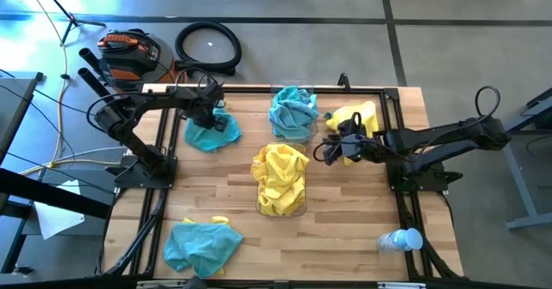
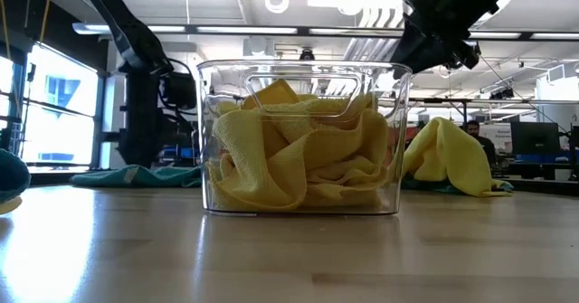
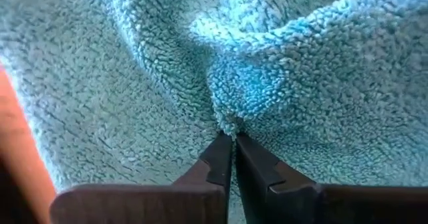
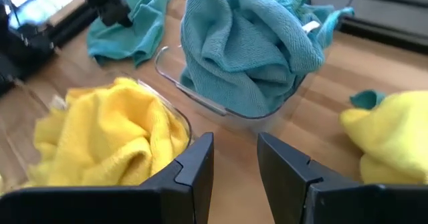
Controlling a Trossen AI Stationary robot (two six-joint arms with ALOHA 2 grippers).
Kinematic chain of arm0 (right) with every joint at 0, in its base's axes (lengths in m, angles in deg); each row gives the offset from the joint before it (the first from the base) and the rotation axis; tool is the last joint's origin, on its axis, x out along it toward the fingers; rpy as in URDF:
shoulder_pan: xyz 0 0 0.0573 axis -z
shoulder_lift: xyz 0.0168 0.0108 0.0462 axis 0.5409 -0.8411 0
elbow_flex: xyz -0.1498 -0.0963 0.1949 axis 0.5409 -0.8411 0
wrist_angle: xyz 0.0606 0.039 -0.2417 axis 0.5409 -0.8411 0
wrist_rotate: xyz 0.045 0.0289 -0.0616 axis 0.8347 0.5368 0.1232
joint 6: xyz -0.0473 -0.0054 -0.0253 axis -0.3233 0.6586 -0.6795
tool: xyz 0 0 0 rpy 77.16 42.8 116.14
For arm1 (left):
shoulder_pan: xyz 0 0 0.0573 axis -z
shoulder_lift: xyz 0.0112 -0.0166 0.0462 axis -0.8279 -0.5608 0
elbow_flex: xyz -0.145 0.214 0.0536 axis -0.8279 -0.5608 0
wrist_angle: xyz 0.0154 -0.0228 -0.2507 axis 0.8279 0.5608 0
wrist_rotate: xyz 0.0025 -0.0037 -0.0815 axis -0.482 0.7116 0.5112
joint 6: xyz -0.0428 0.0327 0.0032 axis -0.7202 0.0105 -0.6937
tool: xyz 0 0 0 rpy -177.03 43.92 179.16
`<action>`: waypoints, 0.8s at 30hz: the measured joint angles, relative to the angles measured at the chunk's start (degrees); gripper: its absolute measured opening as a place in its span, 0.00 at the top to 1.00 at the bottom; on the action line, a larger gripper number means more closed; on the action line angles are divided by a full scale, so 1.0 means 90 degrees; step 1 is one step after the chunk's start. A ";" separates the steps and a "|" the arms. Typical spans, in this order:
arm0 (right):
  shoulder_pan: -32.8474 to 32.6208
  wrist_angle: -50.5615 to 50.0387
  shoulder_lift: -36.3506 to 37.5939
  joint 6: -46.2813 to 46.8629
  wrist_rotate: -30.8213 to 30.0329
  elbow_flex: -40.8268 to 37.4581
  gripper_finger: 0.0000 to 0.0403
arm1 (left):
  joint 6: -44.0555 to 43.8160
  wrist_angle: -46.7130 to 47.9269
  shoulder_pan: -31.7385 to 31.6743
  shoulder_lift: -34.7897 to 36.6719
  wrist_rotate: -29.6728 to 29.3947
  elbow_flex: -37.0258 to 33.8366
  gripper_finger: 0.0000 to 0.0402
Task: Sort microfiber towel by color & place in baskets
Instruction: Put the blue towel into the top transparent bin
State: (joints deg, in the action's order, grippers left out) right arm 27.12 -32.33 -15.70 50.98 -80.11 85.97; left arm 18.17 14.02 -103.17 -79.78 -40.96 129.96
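Left end effector (image 3: 232,138) pinches teal towel (image 1: 212,132) nr full baskets (image 1: 293,134); right end effector (image 4: 235,158) open.

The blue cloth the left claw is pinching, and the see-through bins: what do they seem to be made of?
The blue cloth looks like soft microfiber: a fuzzy, looped, matte pile, bunched where the left gripper pinches it. The bins look like clear hard plastic: thin, glossy walls, with the yellow towels showing through.

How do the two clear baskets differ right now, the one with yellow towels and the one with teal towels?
The near basket holds only yellow towels; the far basket holds only teal towels. The yellow one stands toward the table's middle, the teal one near the far edge. The teal pile rises well above its rim; the yellow pile sits lower. Both are clear, thin-walled and upright.
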 joint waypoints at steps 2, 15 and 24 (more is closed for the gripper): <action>0.0000 -0.0004 0.0000 -0.0371 0.0014 0.0000 0.72 | -0.0242 0.0024 0.0084 0.0056 0.0177 0.0000 0.99; 0.1058 -0.1005 0.0907 -0.1858 0.1332 -0.0850 0.85 | -0.2382 0.1169 0.1695 0.1982 -0.0627 0.1337 1.00; 0.2208 0.0589 0.2598 -0.2633 0.3149 -0.2366 0.99 | -0.2863 0.1367 0.2712 0.1881 -0.1798 0.3465 1.00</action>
State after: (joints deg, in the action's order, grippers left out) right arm 46.99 -27.03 7.69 27.29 -51.77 64.68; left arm -7.60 26.32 -78.77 -62.85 -57.13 161.15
